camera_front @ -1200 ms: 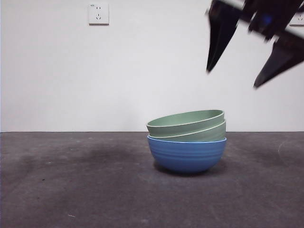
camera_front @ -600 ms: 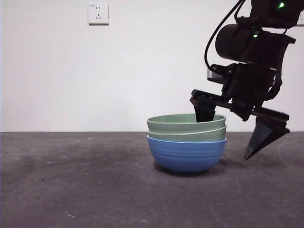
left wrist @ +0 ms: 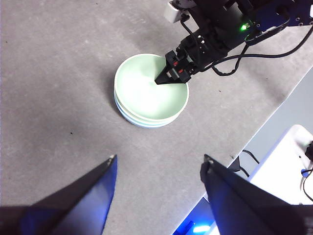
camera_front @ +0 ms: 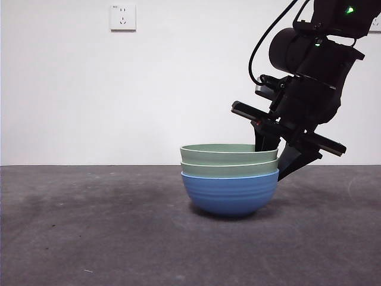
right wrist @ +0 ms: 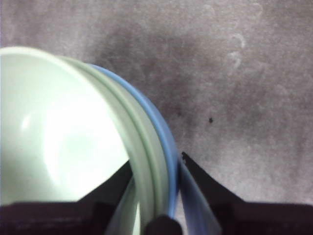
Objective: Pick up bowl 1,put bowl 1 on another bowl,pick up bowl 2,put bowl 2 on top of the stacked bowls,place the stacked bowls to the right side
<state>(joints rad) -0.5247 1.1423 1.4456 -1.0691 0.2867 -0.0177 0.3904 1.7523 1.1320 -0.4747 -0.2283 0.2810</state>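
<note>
No readable text, label, brand or number shows in any view; the wall socket (camera_front: 123, 17), bowls (camera_front: 230, 179) and arm (camera_front: 312, 71) carry no legible marking.

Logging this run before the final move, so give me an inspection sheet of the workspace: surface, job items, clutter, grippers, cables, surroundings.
Surface: dark grey table, faintly speckled.
Job's things: the stacked bowls, two green nested in the blue bowl, level.
Clutter: nothing seen.
Grippers: right gripper clamps the stack's wall, one jaw inside, one outside; left gripper open, high above the table.
Cables: black cables along the right arm.
Surroundings: white wall, power socket.
</note>
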